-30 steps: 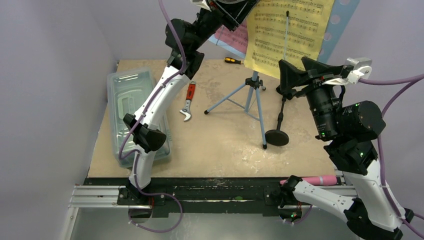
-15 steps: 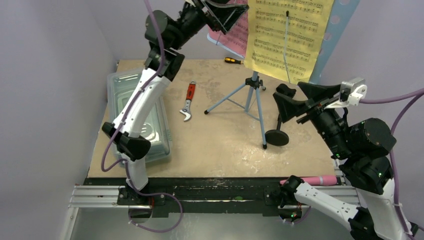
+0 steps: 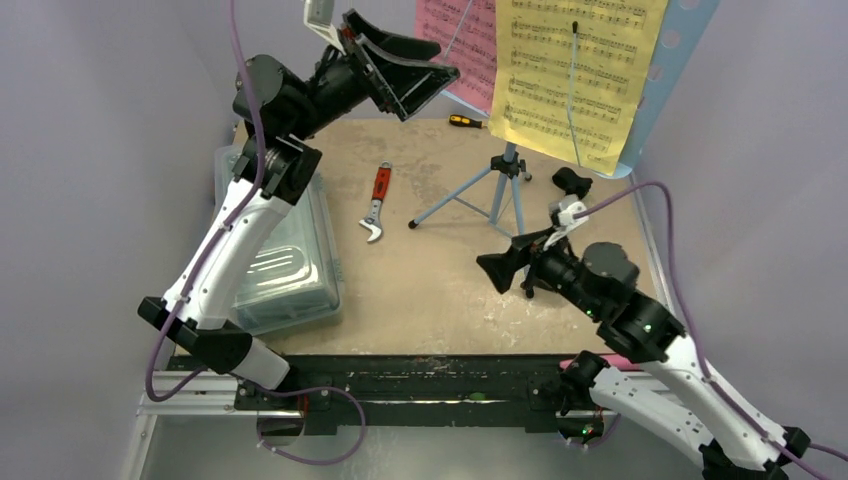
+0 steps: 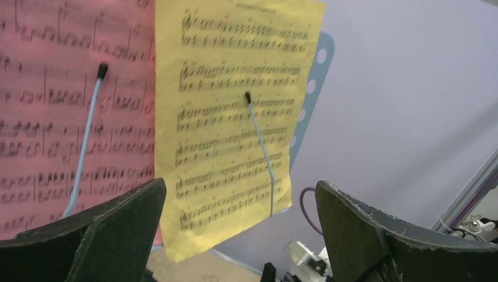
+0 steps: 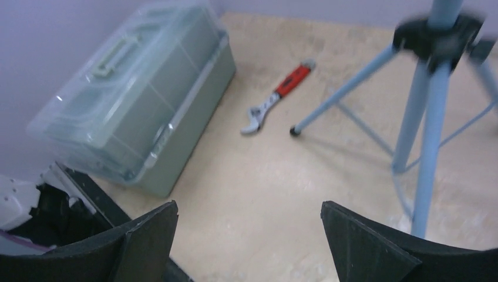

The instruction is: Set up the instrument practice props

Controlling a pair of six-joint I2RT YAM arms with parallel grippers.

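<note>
The music stand [image 3: 508, 170] stands on its tripod on the far middle of the table [image 3: 430, 300], its light blue perforated desk raised high at the back. A yellow page [image 3: 575, 70] of sheet music lies against the desk, with a pink page [image 3: 465, 50] just to its left, the yellow one overlapping the pink one's edge. A thin wire arm [image 4: 261, 147] crosses each page. The black mic stand [image 3: 571, 182] is just right of the tripod; only its top piece shows, since the right arm covers the pole and base. A sliver of the pink microphone [image 3: 573, 364] shows at the near edge beside the right arm's base, the rest hidden. The left gripper [image 3: 432, 90] is raised in front of the pink page, apart from it, its jaws spread wide with nothing between them. The right gripper [image 3: 510, 268] hangs low over the table near the tripod's right leg, also spread wide and holding nothing. A red-handled wrench [image 3: 377, 200] lies left of the tripod. A clear lidded box [image 3: 285, 270] sits along the left edge, and a small screwdriver [image 3: 465, 121] lies near the back edge.
</note>
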